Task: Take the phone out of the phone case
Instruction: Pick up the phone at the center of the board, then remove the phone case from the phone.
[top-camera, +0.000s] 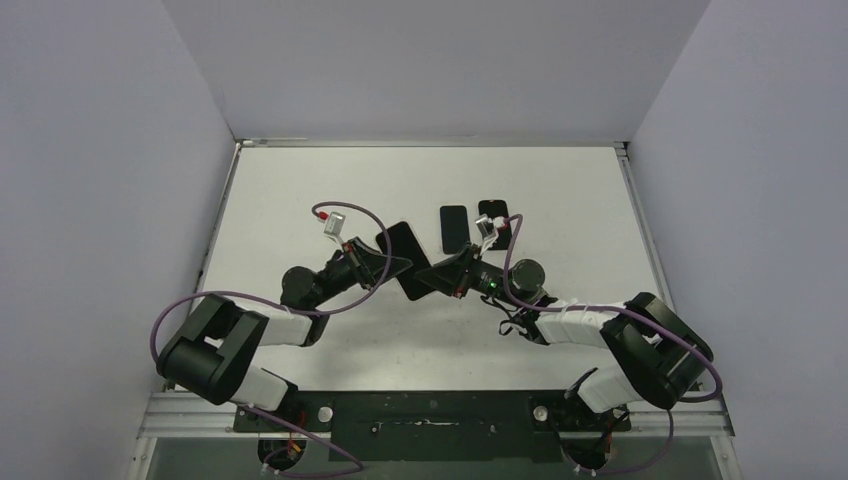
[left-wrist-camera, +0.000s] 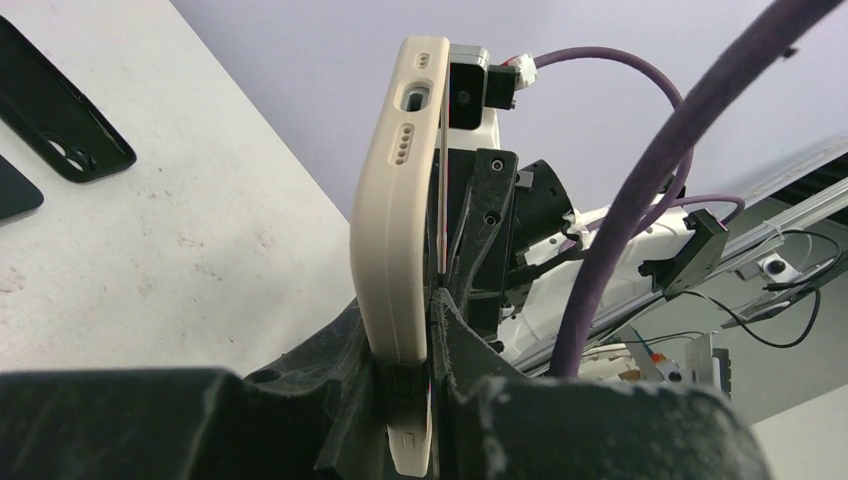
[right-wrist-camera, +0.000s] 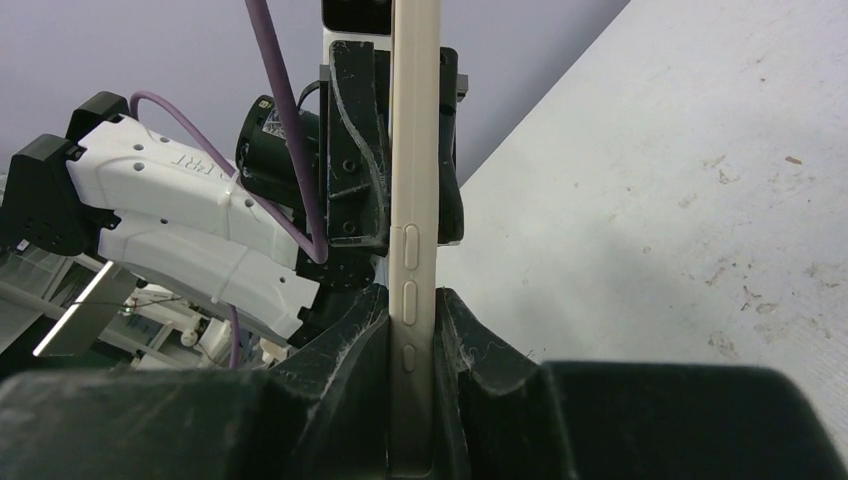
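Phone (top-camera: 412, 262), a dark-screened slab not yet out of its cream silicone case (left-wrist-camera: 395, 220), hangs off the white table (top-camera: 300, 200) between your two arms, held edge-on to both wrist cameras. Your left gripper (left-wrist-camera: 425, 345) has its jaws pressed together on one long side of the cased phone. Your right gripper (right-wrist-camera: 412, 330) pinches the opposite long side the same way, the case's side buttons sitting just beyond its jaws. Holding it in the air from both long sides looks deliberate: with each arm owning a side, one can brace while the other bends or peels the soft shell, which a phone lying flat would not allow. From the left wrist, the end of the case with the port and speaker holes, beyond the jaws, bows a little away from a thin straight edge that may be the phone's. You cannot tell from here whether that lip has really let go. Past the left jaws, on the table, lie a black phone case (left-wrist-camera: 60, 140) that looks empty and, beside it, a bare dark phone (top-camera: 453, 228).
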